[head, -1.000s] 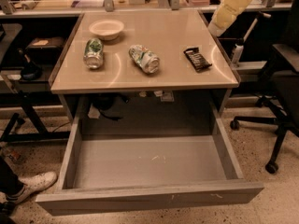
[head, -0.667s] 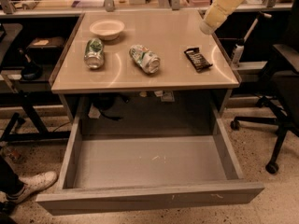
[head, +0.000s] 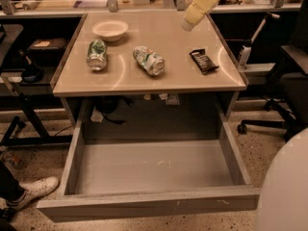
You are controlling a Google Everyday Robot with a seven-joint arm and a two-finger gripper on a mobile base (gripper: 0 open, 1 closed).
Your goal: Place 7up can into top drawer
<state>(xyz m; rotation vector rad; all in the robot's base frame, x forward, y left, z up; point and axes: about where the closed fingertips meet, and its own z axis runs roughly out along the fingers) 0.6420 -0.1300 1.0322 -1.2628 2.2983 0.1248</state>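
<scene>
The 7up can point(head: 149, 60), pale silver with green patches, lies on its side in the middle of the tan tabletop point(head: 144, 81). The top drawer point(head: 144, 205) is pulled wide open below the table, and its scuffed grey floor is bare. My gripper point(head: 187, 23) is at the end of the cream-coloured arm, which comes down from the top edge. It hangs above the table's back right part, up and to the right of the 7up can, and is apart from it.
A darker green can point(head: 96, 55) lies left of the 7up can. A white bowl point(head: 110, 29) sits at the back left and a dark snack packet point(head: 203, 61) at the right. An office chair point(head: 288, 81) stands to the right, and a white shoe point(head: 31, 189) is at the lower left.
My arm has swung left from beyond the table's right edge to above its back right part. The cans, bowl, packet and drawer have not moved.
</scene>
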